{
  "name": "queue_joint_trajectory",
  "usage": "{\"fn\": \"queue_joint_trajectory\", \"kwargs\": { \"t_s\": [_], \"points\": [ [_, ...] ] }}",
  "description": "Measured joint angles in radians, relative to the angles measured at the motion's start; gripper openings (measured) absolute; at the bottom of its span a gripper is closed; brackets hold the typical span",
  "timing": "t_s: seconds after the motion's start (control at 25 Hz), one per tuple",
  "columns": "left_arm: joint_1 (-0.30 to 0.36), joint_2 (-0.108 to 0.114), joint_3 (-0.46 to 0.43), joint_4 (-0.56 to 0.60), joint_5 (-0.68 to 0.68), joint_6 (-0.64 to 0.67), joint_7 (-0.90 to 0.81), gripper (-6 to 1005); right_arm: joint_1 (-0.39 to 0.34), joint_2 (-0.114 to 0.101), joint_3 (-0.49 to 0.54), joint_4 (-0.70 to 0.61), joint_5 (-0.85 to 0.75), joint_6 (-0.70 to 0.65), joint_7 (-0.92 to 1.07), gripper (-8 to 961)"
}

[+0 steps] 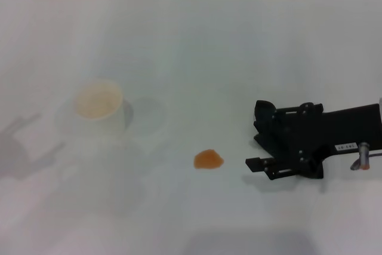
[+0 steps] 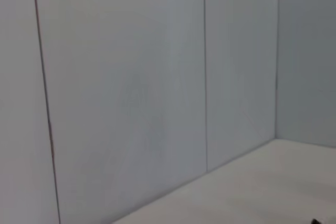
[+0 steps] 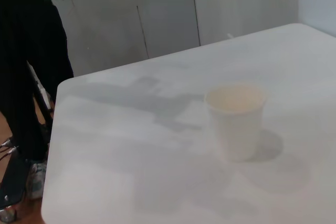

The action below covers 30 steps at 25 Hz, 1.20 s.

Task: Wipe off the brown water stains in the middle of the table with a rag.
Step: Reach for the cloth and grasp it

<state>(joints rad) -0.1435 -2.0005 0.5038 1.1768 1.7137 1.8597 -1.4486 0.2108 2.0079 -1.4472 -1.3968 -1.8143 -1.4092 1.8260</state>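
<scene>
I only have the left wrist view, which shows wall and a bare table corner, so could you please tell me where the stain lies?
Observer: The brown water stains are one small orange-brown blot near the middle of the table, in the head view.
Operator: Where is the right gripper?
Observer: The right gripper is to the robot's right of the blot, apart from it.
Operator: Anything else nearby?
Observer: A pale cup stands upright to the blot's left, farther back.

a pale cup (image 3: 235, 120) stands upright on the white table (image 3: 131, 171), casting a soft shadow
</scene>
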Motion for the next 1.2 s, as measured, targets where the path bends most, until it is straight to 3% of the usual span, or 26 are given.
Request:
{"fn": "queue_joint_trajectory", "kwargs": {
  "t_s": [0.28, 0.52, 0.76, 1.2],
  "points": [
    [-0.108, 0.040, 0.045, -0.009, 0.172, 0.047, -0.010, 882, 0.008, 0.001, 0.001, -0.004, 0.003, 0.034, 0.028, 765],
    [-0.182, 0.061, 0.116, -0.073, 0.273, 0.045, -0.008, 882, 0.010, 0.002, 0.002, -0.006, 0.012, 0.072, 0.032, 764],
    [-0.244, 0.065, 0.131, -0.119, 0.342, 0.041, 0.006, 881, 0.010, 0.002, 0.002, -0.007, 0.012, 0.088, 0.032, 764],
    [-0.272, 0.067, 0.168, -0.133, 0.373, 0.040, 0.021, 881, 0.055, 0.000, 0.047, 0.004, -0.010, 0.089, 0.071, 763]
  ]
}}
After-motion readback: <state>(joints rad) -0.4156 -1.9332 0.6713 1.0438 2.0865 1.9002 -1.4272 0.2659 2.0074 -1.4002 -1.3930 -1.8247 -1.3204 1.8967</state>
